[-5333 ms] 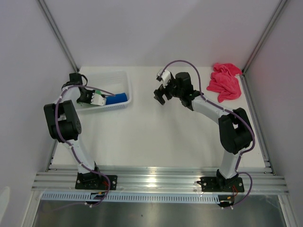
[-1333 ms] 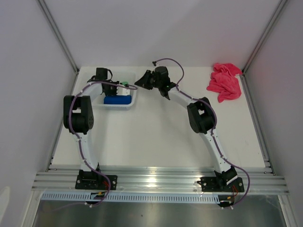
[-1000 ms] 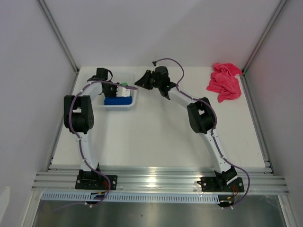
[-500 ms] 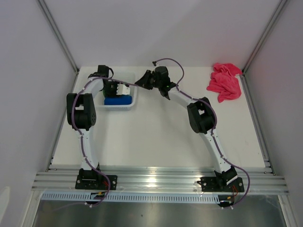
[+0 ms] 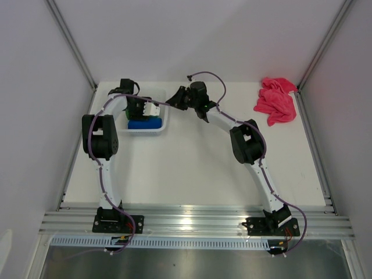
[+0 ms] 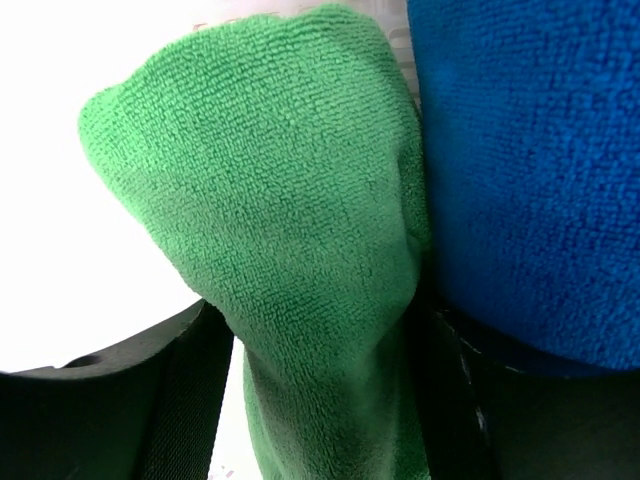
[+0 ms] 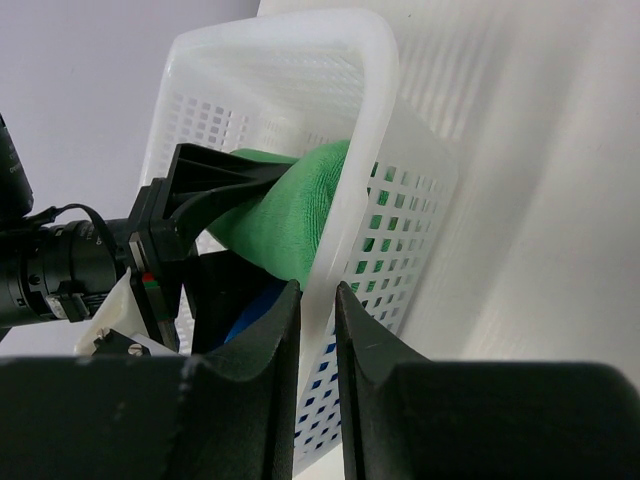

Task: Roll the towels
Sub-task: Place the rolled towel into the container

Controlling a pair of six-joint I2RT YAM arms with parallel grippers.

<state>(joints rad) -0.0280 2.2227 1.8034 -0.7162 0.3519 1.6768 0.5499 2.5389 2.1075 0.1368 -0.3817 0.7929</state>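
Observation:
A white basket (image 5: 145, 132) stands at the table's far left. My right gripper (image 5: 174, 100) is shut on its rim (image 7: 372, 120), which runs up between the jaws (image 7: 317, 300). My left gripper (image 5: 156, 108) reaches inside the basket. In the left wrist view a rolled green towel (image 6: 290, 230) lies between its fingers (image 6: 130, 400), with a strip of light beside the left finger, so the jaws stand open. The blue towel (image 6: 530, 170) presses against the green one on the right and shows in the basket (image 5: 143, 124). The pink towel (image 5: 275, 100) lies crumpled at the far right corner.
The enclosure's walls and metal corner posts (image 5: 72, 43) close in behind the basket and beside the pink towel. An aluminium rail (image 5: 192, 224) with both arm bases runs along the near edge.
My left gripper's jaws have widened around the green towel, and its wrist has shifted well to the right. The right gripper keeps its hold on the rim.

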